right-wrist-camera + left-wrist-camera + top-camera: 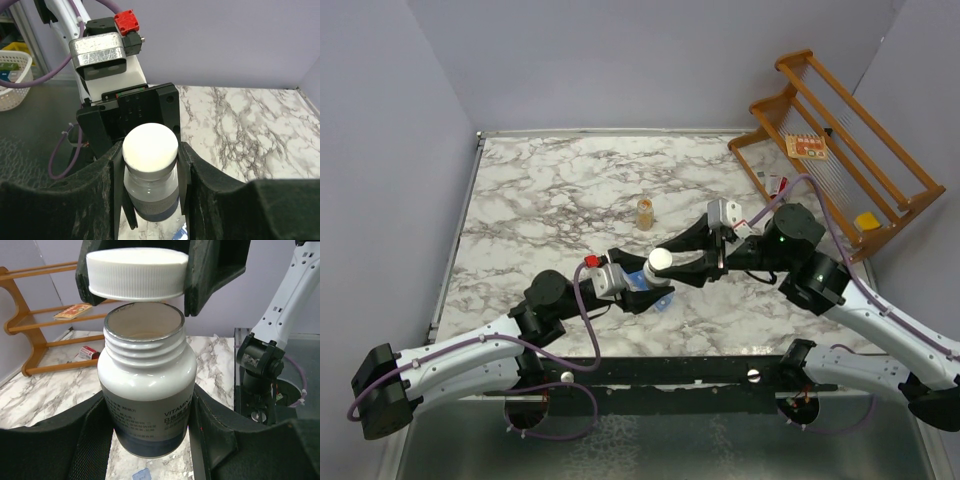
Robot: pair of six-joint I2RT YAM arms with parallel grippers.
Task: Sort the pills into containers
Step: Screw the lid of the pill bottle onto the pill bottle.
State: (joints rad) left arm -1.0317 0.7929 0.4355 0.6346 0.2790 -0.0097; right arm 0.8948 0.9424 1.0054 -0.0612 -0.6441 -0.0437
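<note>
Left hand (147, 437) clamps white bottle (147, 375), mouth open | right hand (150, 200) pinches cap (136, 271) just above | blue containers (661, 301) beneath, contents unseen

The top view looks down from above and behind the arm bases onto the whole worktop (570, 180). The 2 wrist views sit very close, facing each other along the left tool (150, 397) and the right tool (150, 152), meeting at the bottle (145, 385). All 3 share its white cap (660, 260).
</note>
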